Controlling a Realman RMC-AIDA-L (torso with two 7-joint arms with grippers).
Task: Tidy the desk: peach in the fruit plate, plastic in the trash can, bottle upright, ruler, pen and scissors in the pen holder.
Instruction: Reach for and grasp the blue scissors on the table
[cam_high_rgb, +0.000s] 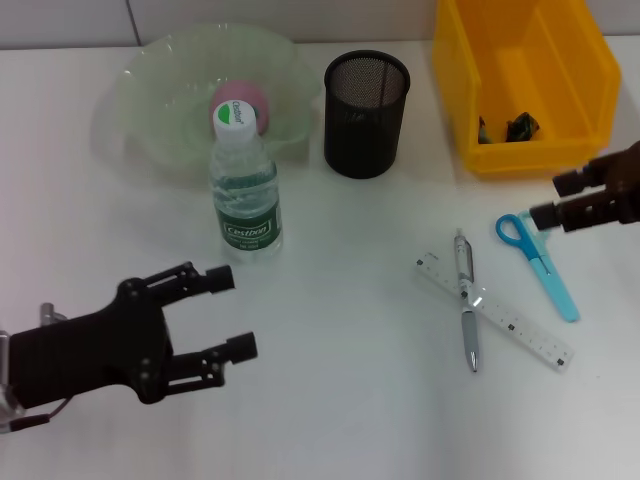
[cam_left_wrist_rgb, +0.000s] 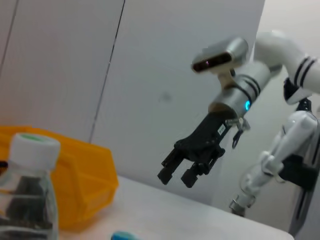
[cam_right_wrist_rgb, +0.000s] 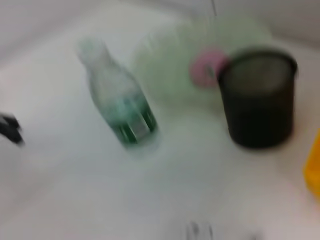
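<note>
The bottle hides part of the peach.

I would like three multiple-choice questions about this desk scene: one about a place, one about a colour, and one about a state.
1. Where is the peach?
A. in the fruit plate
B. in the yellow bin
C. beside the ruler

2. What colour are the scissors?
A. red
B. blue
C. black

3. How is the bottle?
A. lying flat
B. standing upright
C. held in the left gripper

Answers:
1 A, the pink fruit sits inside the pale green dish.
2 B, handles and blades look light blue.
3 B, its white cap points up, and the gripper is apart from it.
</note>
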